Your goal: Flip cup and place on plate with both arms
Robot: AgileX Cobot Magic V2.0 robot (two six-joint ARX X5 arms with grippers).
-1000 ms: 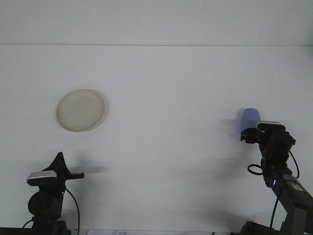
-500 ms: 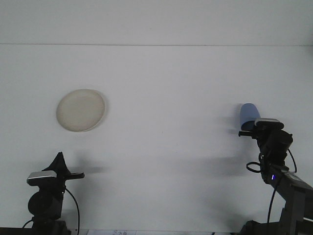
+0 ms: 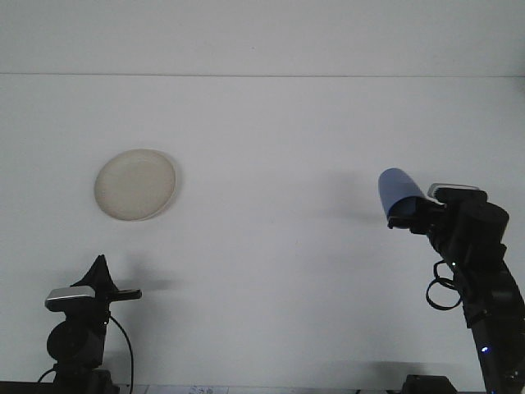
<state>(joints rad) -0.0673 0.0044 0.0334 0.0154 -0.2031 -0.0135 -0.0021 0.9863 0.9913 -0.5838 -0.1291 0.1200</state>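
Since a second ago the right arm has lifted and swung inward, carrying the blue cup (image 3: 398, 195) up off the white surface (image 3: 279, 148) and tipping it; earlier it stood dome-up just beyond the arm, and now it hangs in the air, tilted, with its closed end up and to the left and its dark mouth facing down and to the right toward the wrist. The right claw (image 3: 416, 215) is clamped on the cup near its rim, which keeps the closed end free and lets a turn of the wrist bring the mouth upward, so my reading is that the flip is partly done. The left claw (image 3: 123, 292) has not moved: it sits low at the near left, pointing away to the back, and I cannot tell whether it is parted or closed because it shows only as a dark sliver. It appears to be waiting for a handover, since the cream plate (image 3: 135, 184) lies on its side of the surface, well apart from the cup and probably beyond easy reach of the right arm. The plate is bare and lies flat. No brand, label or writing can be read on the cup, the plate or either arm
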